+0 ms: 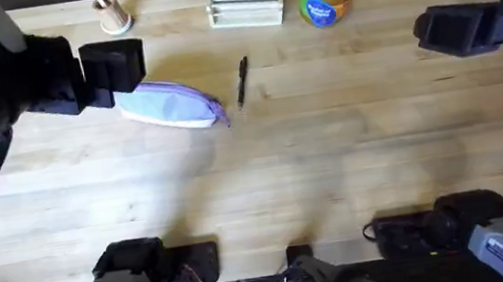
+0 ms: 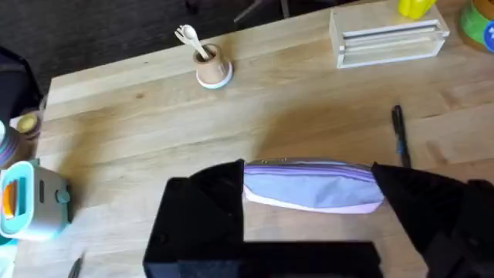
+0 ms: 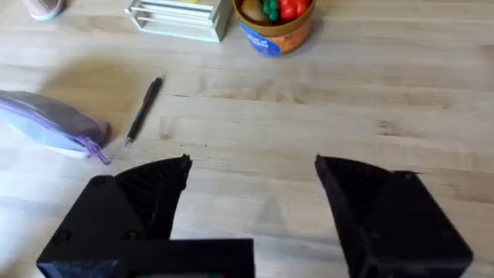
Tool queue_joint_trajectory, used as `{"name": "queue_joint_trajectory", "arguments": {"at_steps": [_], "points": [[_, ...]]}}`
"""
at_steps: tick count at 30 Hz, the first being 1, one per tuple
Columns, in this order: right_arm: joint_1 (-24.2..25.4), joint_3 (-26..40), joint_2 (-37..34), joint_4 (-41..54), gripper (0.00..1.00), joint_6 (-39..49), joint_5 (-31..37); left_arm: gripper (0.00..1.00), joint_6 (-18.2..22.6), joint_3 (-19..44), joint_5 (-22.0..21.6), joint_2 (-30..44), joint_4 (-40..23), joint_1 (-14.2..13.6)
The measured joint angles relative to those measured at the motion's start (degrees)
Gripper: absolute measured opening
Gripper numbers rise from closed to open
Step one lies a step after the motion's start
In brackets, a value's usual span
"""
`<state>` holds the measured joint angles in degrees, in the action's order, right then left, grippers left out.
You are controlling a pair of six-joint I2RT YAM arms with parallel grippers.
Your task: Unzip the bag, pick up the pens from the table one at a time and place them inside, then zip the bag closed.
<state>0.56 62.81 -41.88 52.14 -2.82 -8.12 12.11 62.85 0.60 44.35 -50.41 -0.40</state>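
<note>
Right end effector [image 3: 251, 181], fingers spread wide above a wooden tabletop [image 3: 347, 100]; a black pen [image 3: 143, 110] lies just beside a lavender bag [image 3: 50, 123]

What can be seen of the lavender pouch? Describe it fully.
The bag is a soft oblong lavender fabric pouch with a white lower edge and a zipper along its top, a small purple pull hanging at the end nearest the pen. It looks zipped. It lies on the table, apart from the pen, lower than the left tool's open fingers.
</note>
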Motion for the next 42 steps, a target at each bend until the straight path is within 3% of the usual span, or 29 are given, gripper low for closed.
{"name": "queue_joint_trajectory", "arguments": {"at_steps": [10,13,17,21,27,33,37,41,42], "points": [[0.00,0.03,-0.12,0.48,0.995,-0.82,-6.36,0.993,0.20,0.00,0.65,0.81,-0.73,0.01],[0.00,0.03,-0.81,0.48,0.995,1.14,-7.22,0.992,2.75,0.00,1.54,1.09,-0.24,0.00],[0.00,0.03,-3.23,0.35,0.995,4.33,-7.85,0.992,8.81,0.13,1.40,3.40,-0.19,0.36],[0.00,0.03,-6.48,0.04,0.995,6.96,-7.82,0.990,16.39,0.15,1.19,8.75,-0.01,3.52],[0.00,0.03,-10.17,-4.17,0.995,8.57,-7.30,0.993,31.58,0.09,8.32,13.50,2.62,8.49],[0.00,0.03,-10.59,-7.20,0.995,8.87,-7.15,0.992,38.63,0.17,13.30,12.97,4.33,9.99],[0.00,0.03,-10.59,-7.08,0.995,8.87,-7.15,0.991,45.25,0.20,14.55,13.47,1.01,10.92],[0.00,0.03,-10.59,-7.08,0.995,8.87,-7.15,0.991,53.13,0.22,17.39,17.32,-0.46,15.42],[0.00,0.03,-10.59,-7.08,0.995,8.87,-7.13,0.991,58.91,0.22,21.55,21.40,-0.42,20.21]]}}
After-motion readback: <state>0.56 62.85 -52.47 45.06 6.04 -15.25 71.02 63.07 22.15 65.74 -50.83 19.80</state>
